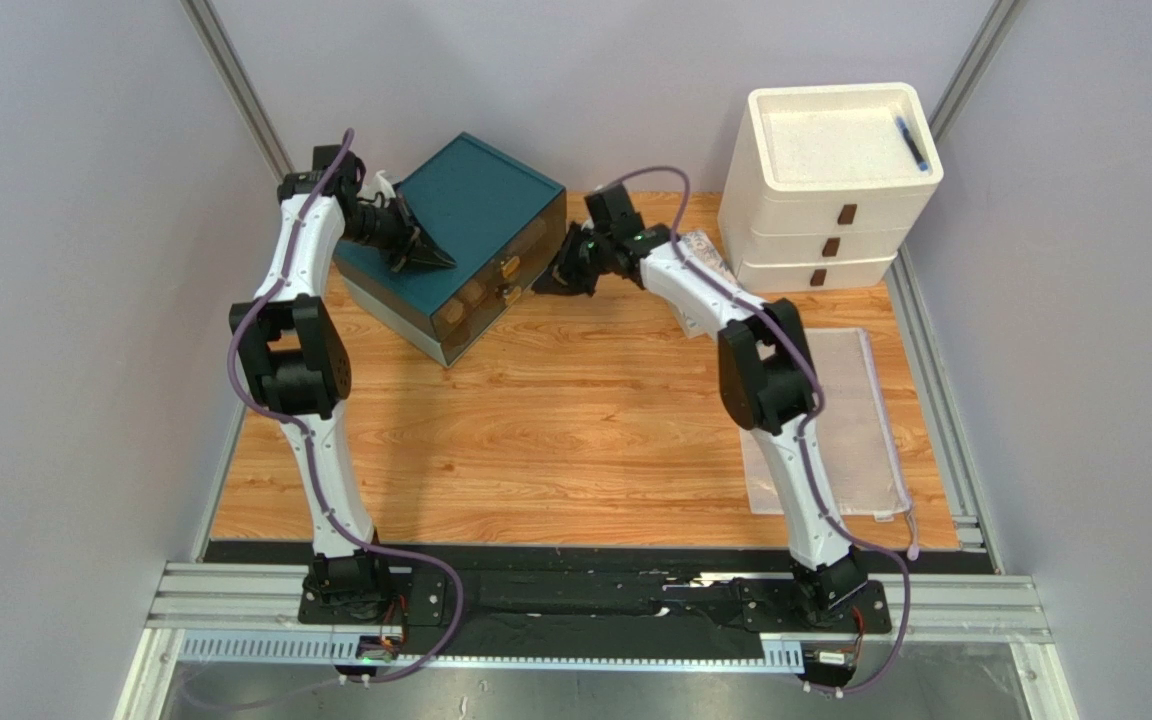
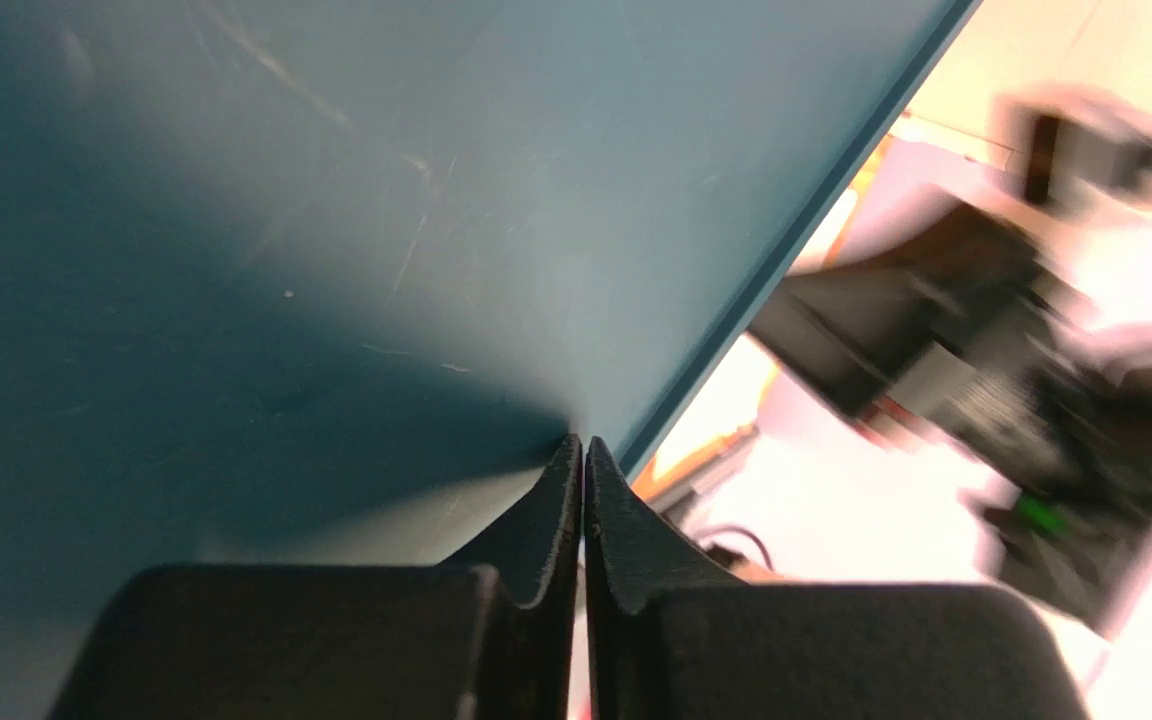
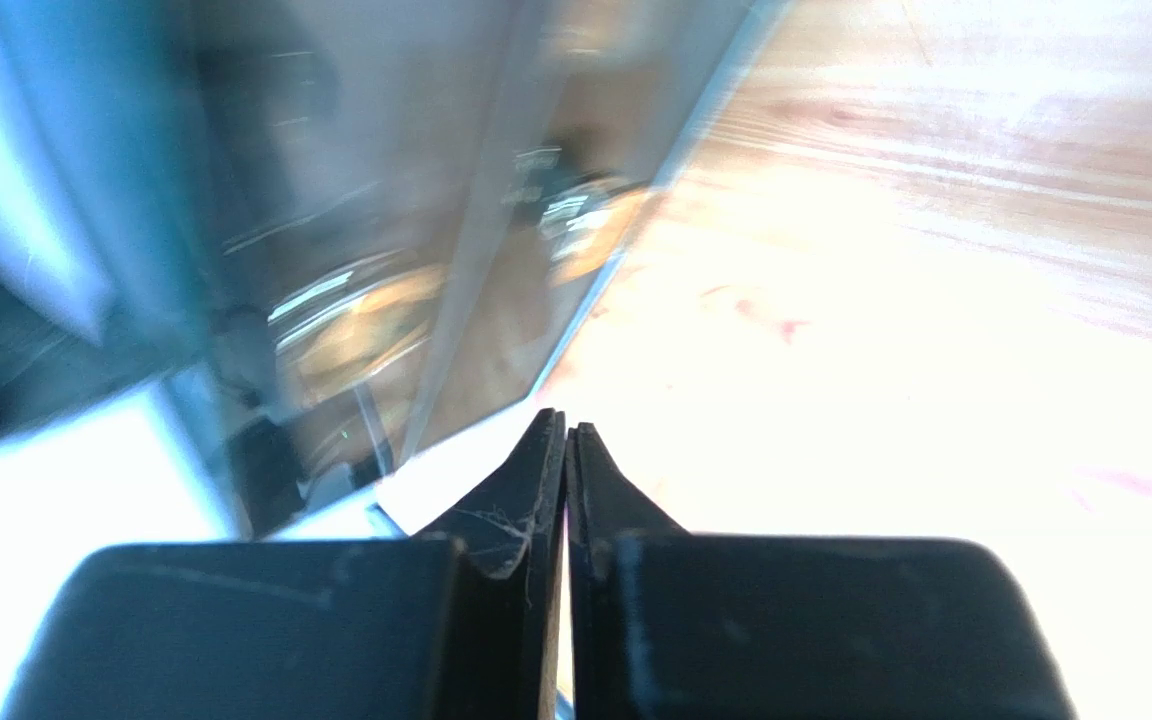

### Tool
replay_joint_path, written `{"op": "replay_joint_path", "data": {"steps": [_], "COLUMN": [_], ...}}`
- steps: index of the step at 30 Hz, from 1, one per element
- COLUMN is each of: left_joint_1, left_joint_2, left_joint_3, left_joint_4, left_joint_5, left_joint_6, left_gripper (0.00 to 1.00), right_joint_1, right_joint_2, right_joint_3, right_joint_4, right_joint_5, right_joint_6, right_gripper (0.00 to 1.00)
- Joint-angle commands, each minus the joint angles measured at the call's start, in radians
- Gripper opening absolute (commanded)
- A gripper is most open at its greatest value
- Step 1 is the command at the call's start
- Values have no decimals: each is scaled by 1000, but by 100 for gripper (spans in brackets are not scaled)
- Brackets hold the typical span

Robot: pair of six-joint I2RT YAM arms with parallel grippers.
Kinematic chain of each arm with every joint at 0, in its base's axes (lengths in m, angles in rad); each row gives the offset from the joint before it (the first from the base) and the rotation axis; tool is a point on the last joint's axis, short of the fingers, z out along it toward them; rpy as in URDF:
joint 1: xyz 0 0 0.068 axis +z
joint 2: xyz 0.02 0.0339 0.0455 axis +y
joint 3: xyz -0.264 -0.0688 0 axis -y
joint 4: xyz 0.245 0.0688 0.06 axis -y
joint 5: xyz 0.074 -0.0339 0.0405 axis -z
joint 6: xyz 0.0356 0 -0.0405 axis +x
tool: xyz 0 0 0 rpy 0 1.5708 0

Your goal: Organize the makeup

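Note:
A teal box (image 1: 470, 225) with a clear front wall stands at the back left of the wooden table. Behind that wall show blurred beige and gold makeup pieces (image 1: 465, 315), also in the right wrist view (image 3: 372, 323); no makeup lies loose on the table. My left gripper (image 1: 429, 257) is shut and empty, its tips resting on the teal lid (image 2: 312, 255) near the lid's edge (image 2: 582, 446). My right gripper (image 1: 549, 281) is shut and empty, low by the box's right front corner (image 3: 564, 431).
A white three-tier drawer unit (image 1: 838, 225) stands at the back right, with a dark pen-like item (image 1: 913, 144) in its top tray. A clear mesh pouch (image 1: 838, 435) lies flat on the right, partly under the right arm. Grey walls close in both sides.

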Motion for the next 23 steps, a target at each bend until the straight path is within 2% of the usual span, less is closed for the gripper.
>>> {"op": "replay_joint_path", "data": {"steps": [1, 2, 5, 6, 10, 11, 12, 16, 17, 18, 21, 23], "left_joint_1": [-3, -10, -25, -33, -75, -83, -95, -129, -132, -134, -140, -146], "left_joint_2": [-131, -159, -280, -339, -446, -472, -484, -550, -574, -584, -621, -648], "left_joint_3": [-52, -118, -248, -279, -345, -345, -345, -335, -339, -341, -350, -358], "left_joint_4": [133, 166, 309, 379, 417, 406, 392, 346, 348, 346, 352, 363], "left_joint_5": [-75, -77, -71, -69, -95, -118, -126, -207, -204, -202, -186, -202], "left_joint_6": [19, 16, 2, 4, 43, 42, 40, 57, 60, 74, 80, 76], "left_gripper": [8, 11, 29, 37, 48, 53, 70, 80, 85, 99, 99, 99], "right_joint_1": [-44, -47, -50, -50, -50, -50, -50, -50, -50, -50, -52, -58], "right_joint_2": [-255, -281, -353, -368, -473, -517, -534, -595, -603, -620, -655, -681], "right_joint_3": [16, 9, -19, -28, -134, -154, -163, -133, -113, -105, -97, -109], "right_joint_4": [-152, -173, -255, -270, -313, -315, -321, -379, -390, -402, -411, -413], "right_joint_5": [105, 129, 188, 198, 280, 318, 336, 473, 493, 514, 573, 596], "right_joint_6": [-288, -310, -377, -388, -427, -444, -457, -533, -549, -580, -623, -645], "right_gripper": [16, 26, 45, 47, 53, 57, 58, 66, 76, 79, 93, 96]}}
